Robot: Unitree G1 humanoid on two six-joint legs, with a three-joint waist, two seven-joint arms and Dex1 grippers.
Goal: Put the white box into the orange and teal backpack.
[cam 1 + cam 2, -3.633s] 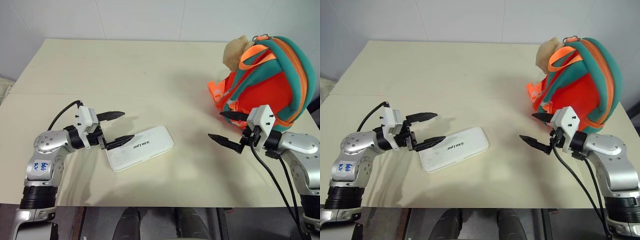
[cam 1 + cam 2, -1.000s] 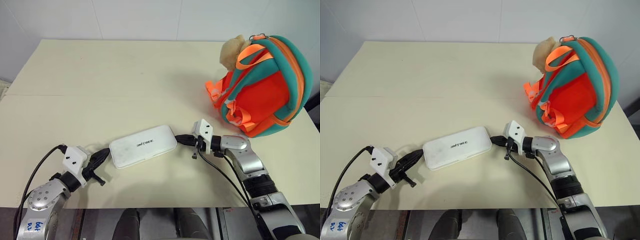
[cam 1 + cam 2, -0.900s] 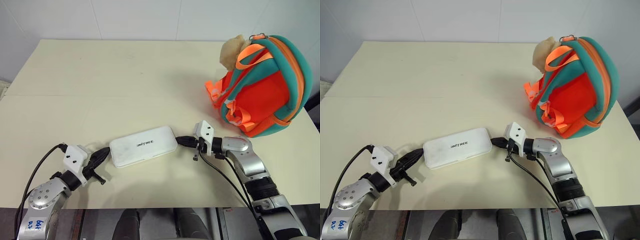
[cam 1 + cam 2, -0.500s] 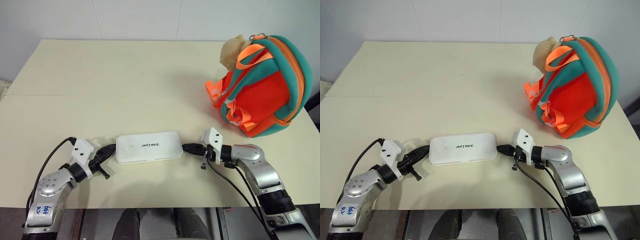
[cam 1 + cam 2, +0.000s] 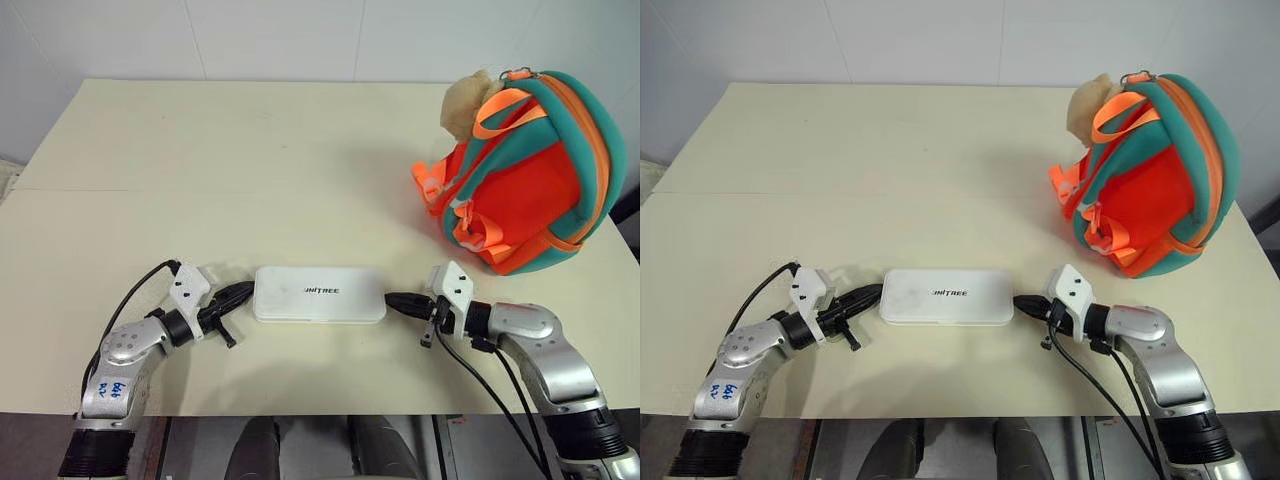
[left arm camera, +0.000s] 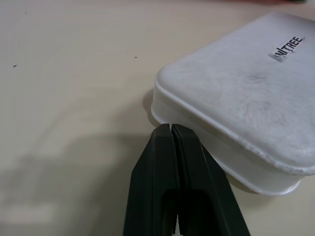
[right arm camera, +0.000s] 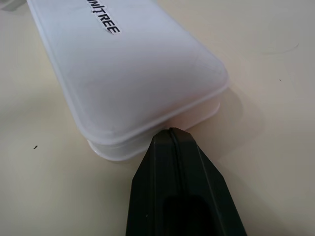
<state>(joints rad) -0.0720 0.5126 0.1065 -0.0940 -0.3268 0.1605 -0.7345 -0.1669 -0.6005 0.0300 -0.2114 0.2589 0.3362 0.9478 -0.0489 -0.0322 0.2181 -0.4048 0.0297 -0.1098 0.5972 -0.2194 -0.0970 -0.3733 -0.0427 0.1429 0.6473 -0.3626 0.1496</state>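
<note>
- On the cream table (image 5: pixel 200 150): one white box (image 5: pixel 320 294), one orange and teal backpack (image 5: pixel 525 170), two grippers.
- Box lying flat near the table's front edge, about midway across, long side running left to right, dark "UNITREE" lettering (image 5: pixel 322 290) facing up; lid shut.
- Backpack at the far right of the table, well apart from the box, resting on its side with orange straps (image 5: pixel 505 108) facing the camera and a tan plush toy (image 5: pixel 466 100) at its upper left.
- Bare tabletop between box and backpack; nothing in the way.
- Behind the table, a white tiled wall (image 5: pixel 300 40).
- Black cables trailing from each wrist: one looping beside the left arm (image 5: pixel 125 310), others hanging off the front edge (image 5: pixel 480 375) by the right arm.
- Left gripper (image 5: pixel 243 291) clenched, fingers pressed together with nothing between them, tip at the box's left short end; in the left wrist view the closed tip (image 6: pixel 171 129) sits right against a rounded corner, actual contact hard to confirm.
- Right gripper (image 5: pixel 394 299) likewise clenched and holding nothing, tip at the box's right short end; in the right wrist view the closed tip (image 7: pixel 171 132) meets the seam under the lid's rim.
</note>
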